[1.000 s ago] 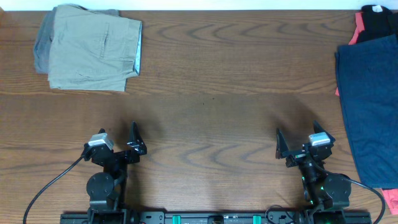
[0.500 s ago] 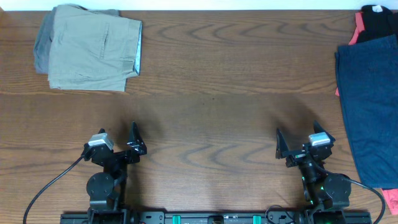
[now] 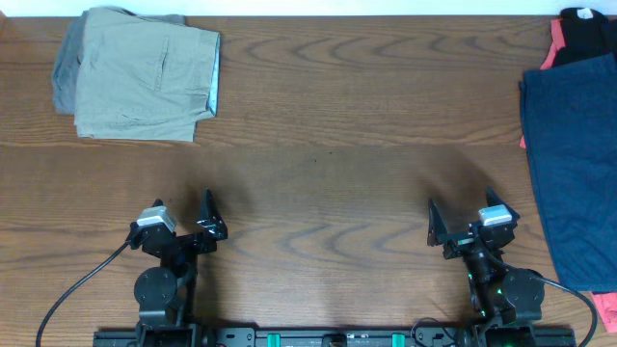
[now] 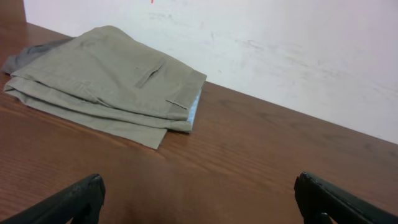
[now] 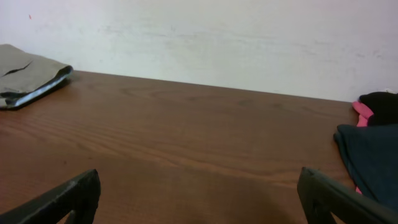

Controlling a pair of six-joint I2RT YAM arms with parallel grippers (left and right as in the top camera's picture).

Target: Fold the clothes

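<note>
Overhead, navy shorts [image 3: 576,173] lie flat, long axis running far-to-near.

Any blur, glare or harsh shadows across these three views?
Overhead: sharp, evenly lit, faint soft shadows on the brown wooden table, dark navy blue shorts cropped at the right edge. Left wrist: folded khaki-beige trousers in focus, no glare. Right wrist: slightly soft.

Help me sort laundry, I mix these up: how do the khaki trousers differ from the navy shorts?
The khaki trousers are light beige; the navy shorts are dark blue. The trousers are folded into a compact stack at far left; the shorts lie spread flat at the right edge. Both rest on the table.
</note>
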